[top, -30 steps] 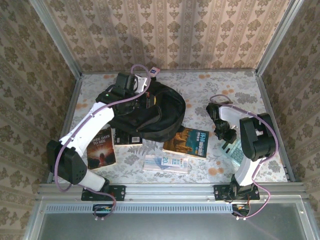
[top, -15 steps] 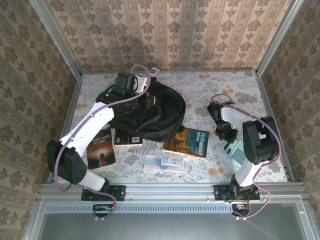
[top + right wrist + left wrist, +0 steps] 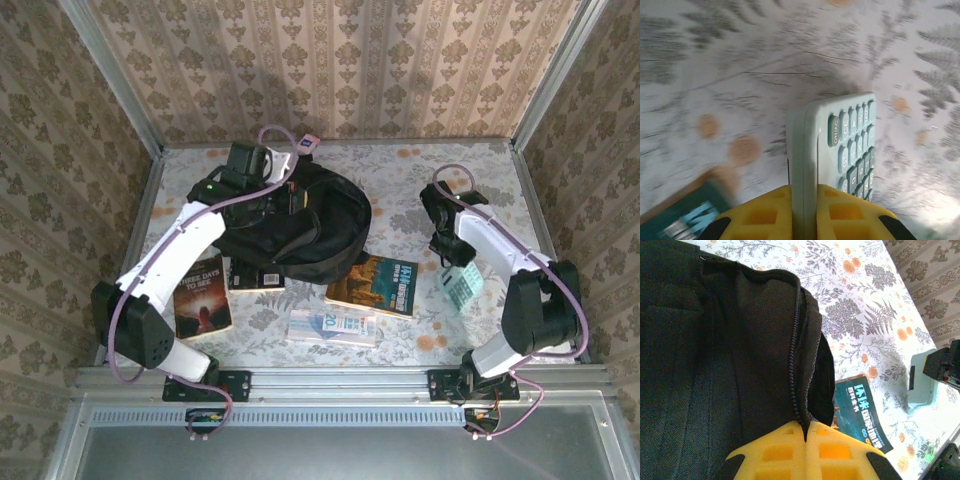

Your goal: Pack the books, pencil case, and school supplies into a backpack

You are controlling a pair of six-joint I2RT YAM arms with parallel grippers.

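I am holding the teal calculator (image 3: 840,145) edgewise, clenched in my right gripper (image 3: 804,192) near the desk's right edge, while my left gripper (image 3: 805,432) is pinching the backpack (image 3: 715,365) by its zip toward the far-left corner, and I am judging that the narrow grasp could let the calculator twist out.

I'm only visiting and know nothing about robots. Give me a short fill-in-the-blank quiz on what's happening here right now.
1. The right gripper is shut on a teal ____ with keys.
2. The left gripper pinches the zipper edge of the black ____.
3. The brown-and-teal book lies flat on the ____.
Missing words: calculator; backpack; table.
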